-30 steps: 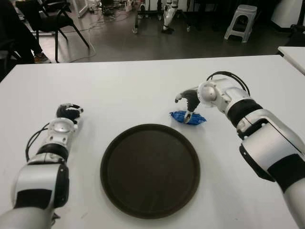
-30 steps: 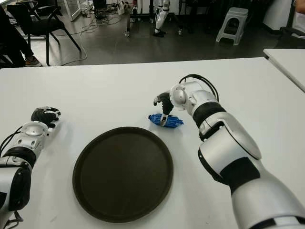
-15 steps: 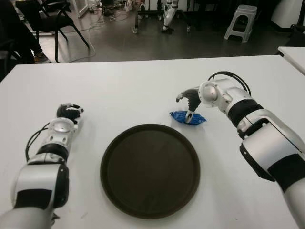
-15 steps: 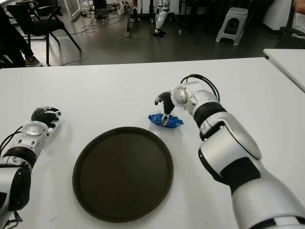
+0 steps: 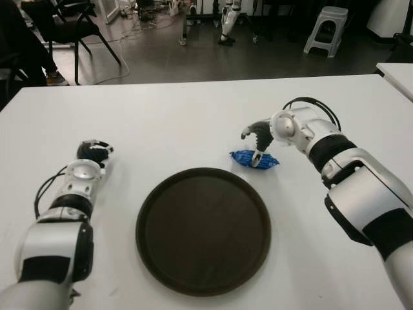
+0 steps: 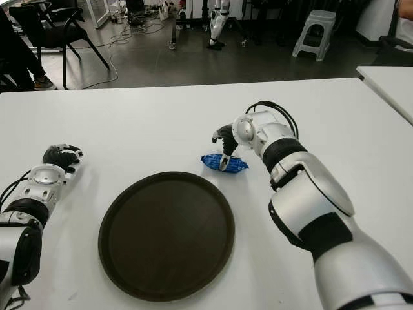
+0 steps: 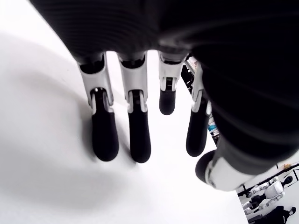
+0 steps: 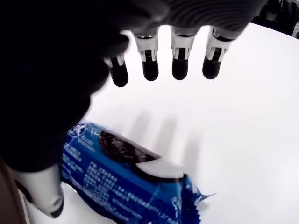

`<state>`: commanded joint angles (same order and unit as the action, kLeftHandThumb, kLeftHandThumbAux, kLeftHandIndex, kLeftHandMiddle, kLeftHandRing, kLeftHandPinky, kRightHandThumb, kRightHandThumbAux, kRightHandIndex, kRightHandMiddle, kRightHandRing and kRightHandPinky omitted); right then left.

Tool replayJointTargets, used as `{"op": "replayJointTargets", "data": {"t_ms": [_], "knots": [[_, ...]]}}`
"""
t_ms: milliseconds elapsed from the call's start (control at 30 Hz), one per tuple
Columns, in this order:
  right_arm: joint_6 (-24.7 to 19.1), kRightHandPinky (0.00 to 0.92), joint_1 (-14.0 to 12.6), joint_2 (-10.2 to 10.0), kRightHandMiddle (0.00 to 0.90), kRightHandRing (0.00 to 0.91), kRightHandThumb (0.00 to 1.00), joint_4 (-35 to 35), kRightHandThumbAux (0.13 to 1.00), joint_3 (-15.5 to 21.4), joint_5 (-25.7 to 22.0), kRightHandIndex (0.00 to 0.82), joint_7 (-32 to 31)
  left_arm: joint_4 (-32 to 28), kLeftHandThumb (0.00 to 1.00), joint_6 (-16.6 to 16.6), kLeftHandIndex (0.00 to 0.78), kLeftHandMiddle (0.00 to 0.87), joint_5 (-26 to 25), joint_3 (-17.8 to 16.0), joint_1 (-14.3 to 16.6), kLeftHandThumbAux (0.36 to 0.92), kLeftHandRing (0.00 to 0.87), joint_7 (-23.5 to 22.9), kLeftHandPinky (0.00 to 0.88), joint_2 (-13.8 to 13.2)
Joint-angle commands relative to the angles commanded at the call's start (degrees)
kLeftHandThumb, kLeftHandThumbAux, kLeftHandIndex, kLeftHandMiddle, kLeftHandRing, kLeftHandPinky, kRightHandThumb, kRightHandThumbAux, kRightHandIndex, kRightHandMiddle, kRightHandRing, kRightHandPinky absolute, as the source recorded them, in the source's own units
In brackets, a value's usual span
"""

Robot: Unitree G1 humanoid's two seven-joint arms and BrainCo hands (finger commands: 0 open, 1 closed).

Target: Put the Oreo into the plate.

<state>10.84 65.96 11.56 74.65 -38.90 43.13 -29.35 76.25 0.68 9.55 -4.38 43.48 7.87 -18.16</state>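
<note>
A blue Oreo packet (image 5: 253,159) lies flat on the white table (image 5: 193,123), just beyond the far right rim of the round dark brown plate (image 5: 203,229). My right hand (image 5: 257,141) hovers right over the packet, one fingertip (image 5: 256,158) down at it. In the right wrist view the fingers (image 8: 180,63) are spread above the Oreo packet (image 8: 126,179), the thumb beside it, nothing grasped. My left hand (image 5: 94,152) shows at the table's left side, its fingers (image 7: 135,135) extended and holding nothing.
Beyond the table's far edge are a dark floor, a black chair (image 5: 64,26) at the back left and a grey stool (image 5: 326,29) at the back right. A second white table corner (image 5: 397,74) shows at the right edge.
My right hand has shifted slightly to the right over the packet. The packet, the plate and the left hand stay where they were.
</note>
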Motion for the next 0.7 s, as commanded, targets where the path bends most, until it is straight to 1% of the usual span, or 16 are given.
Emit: {"op": "replayJointTargets", "data": {"t_ms": [200,367,500,700], "knots": [[-0.6,0.000,0.1,0.1,0.000,0.000,0.000,0.1,0.682,-0.7,0.6,0.000,-0.2,0.0,0.671,0.4,0.397,0.118,-0.1,-0.1,-0.1,0.727,0.145,-0.3,0.191,-0.1],[-0.7,0.000,0.0,0.1,0.000,0.000,0.000,0.0,0.674,-1.0,0.6,0.000,0.1,0.0,0.672,0.5,0.398,0.123,-0.2,-0.3,-0.1,0.726,0.154,-0.2,0.209,-0.1],[-1.2,0.000,-0.3,0.2,0.000,0.000,0.000,0.1,0.668,-1.2,0.7,0.000,1.1,0.1,0.671,-0.3,0.398,0.124,0.0,-0.3,0.2,0.726,0.157,0.4,0.214,0.0],[-1.0,0.000,-0.3,0.3,0.000,0.000,0.000,0.1,0.666,-1.0,0.5,0.000,1.0,-0.1,0.671,-0.2,0.397,0.125,-0.1,-0.3,0.2,0.726,0.160,0.5,0.218,0.1]]}}
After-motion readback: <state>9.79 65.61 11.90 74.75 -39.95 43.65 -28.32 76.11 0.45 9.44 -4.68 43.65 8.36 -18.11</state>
